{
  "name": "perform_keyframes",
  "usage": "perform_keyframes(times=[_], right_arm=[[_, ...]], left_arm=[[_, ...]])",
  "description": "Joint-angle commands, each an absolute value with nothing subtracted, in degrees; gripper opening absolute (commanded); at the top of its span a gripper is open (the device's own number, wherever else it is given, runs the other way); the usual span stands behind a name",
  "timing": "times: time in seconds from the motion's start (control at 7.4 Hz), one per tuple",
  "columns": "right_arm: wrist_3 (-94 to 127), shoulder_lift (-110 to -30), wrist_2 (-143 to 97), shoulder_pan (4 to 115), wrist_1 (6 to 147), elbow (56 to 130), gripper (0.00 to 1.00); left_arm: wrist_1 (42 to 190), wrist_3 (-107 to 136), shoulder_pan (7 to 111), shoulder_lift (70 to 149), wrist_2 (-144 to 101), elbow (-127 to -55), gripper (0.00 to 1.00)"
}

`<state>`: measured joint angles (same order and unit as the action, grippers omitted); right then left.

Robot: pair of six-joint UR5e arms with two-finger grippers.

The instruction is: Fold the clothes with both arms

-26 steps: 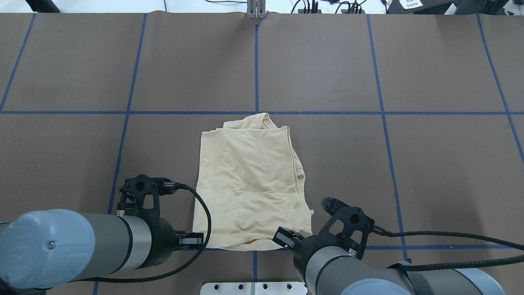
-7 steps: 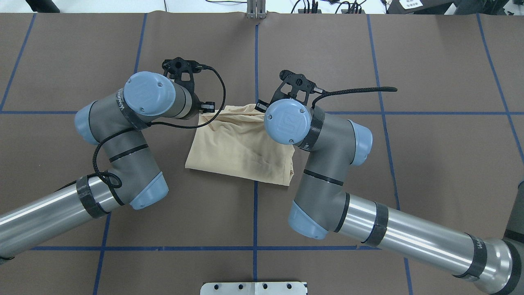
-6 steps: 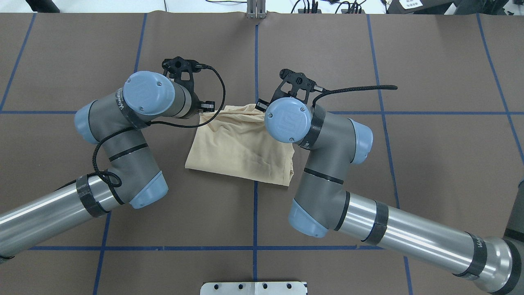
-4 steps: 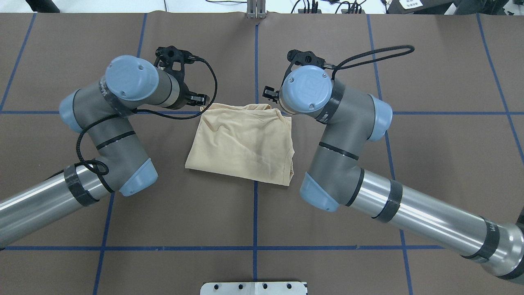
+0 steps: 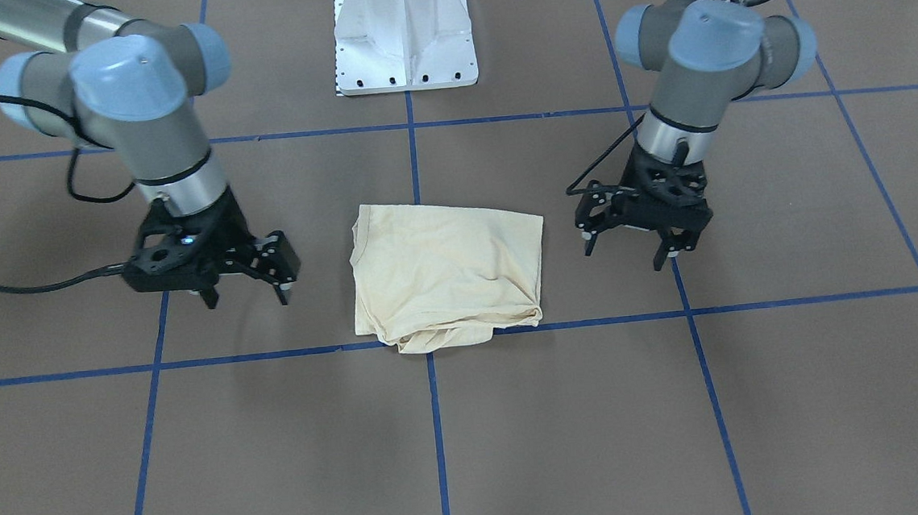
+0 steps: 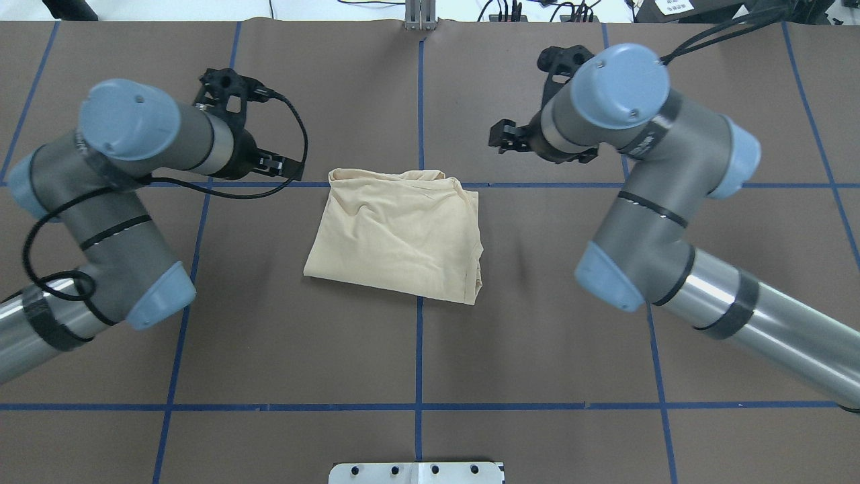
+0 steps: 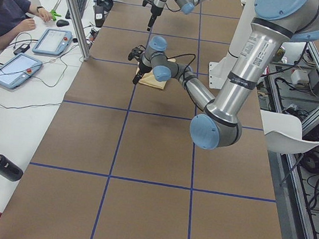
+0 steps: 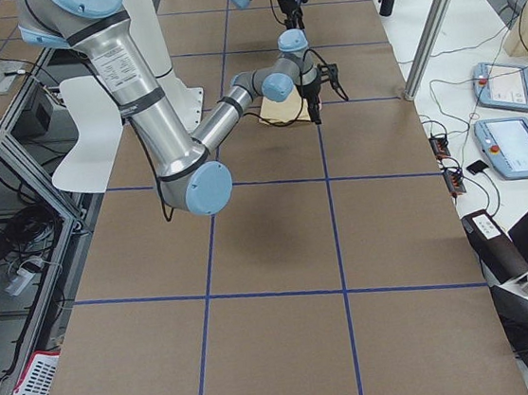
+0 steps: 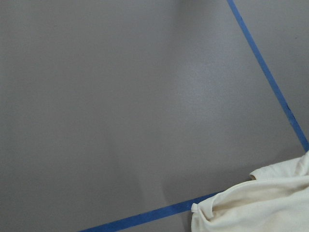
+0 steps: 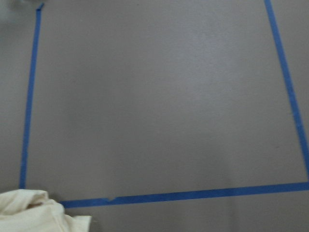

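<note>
**Both grippers open and empty, folded shirt between them**

Left gripper (image 5: 623, 256) hangs fingers-down over the table (image 5: 520, 431). Its jaws are spread wide with nothing between them. Right gripper (image 5: 245, 299) is the same: fingers down, jaws wide apart, holding nothing. Neither one touches the cloth.

The shirt (image 5: 448, 270) lies flat on the table in the gap between the two grippers, on the inner side of each and near both. It is folded to a rough rectangle, cream, wrinkled. Its bunched edge is the one away from the robot. Overhead, the left gripper (image 6: 277, 163) sits just outside one far corner of the shirt (image 6: 396, 235) and the right gripper (image 6: 505, 140) just outside and beyond the other. Both are level with that far edge, or a bit past it.

The far edge runs along a cross line of blue tape (image 5: 192, 363). Another tape line runs lengthwise under the middle of the cloth.

Left arm (image 6: 114, 222) and right arm (image 6: 645, 222) are bent at the elbow, wrists turned in toward the shirt. The white base (image 5: 404, 43) stands on the robot's side, well behind both grippers.

Wrist views — the left one has a shirt corner (image 9: 256, 208) at its lower right beside tape. The right one has a corner (image 10: 34, 212) at its lower left, and the rest is bare table. No fingers show in either.

Left side view — a person (image 7: 5, 9) sits at a side desk beyond the table edge.
</note>
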<state>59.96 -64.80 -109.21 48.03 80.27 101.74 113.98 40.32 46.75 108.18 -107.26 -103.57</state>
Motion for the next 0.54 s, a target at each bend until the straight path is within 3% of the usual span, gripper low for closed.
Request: perform_keyframes(times=[0.0,0.41], right_arm=[[35.11,-77.98,-120.45,62.07,79.63,103.97,1.00],[7.54,-89.79,-130.68,81.07,80.86,100.21,1.00]], left_arm=[[113.91,23.29,57.60,97.42,-113.96,-108.80,1.00],[111.90,-3.73,78.43,87.66,-122.60,-106.53,1.00]])
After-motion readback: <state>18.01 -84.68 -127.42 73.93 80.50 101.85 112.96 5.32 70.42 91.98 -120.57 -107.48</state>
